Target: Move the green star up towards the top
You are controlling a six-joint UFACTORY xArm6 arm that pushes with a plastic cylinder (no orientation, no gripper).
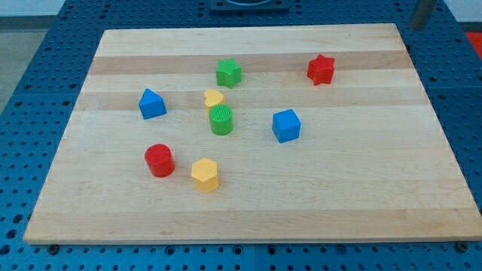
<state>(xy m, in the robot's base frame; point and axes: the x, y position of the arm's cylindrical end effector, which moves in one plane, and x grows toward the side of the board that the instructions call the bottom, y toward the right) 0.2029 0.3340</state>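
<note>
Green star-shaped plastic block sits above centre on the pale wooden board, yellow heart block just below it crowding any push line, while my tip is at the view's top right, off the board, though whether it is moving cannot be told.

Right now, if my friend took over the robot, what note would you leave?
My tip: at the view's top right, just off the board and away from the blocks.
Green star: in the upper middle of the board, above the yellow heart and green cylinder.
Done: cannot tell whether any pushing has happened; the star is apart from its neighbours, with bare wood between it and the top edge.
Left: push the star further up towards the view's top. The path above it looks free; the red star sits well off to the view's right.
</note>
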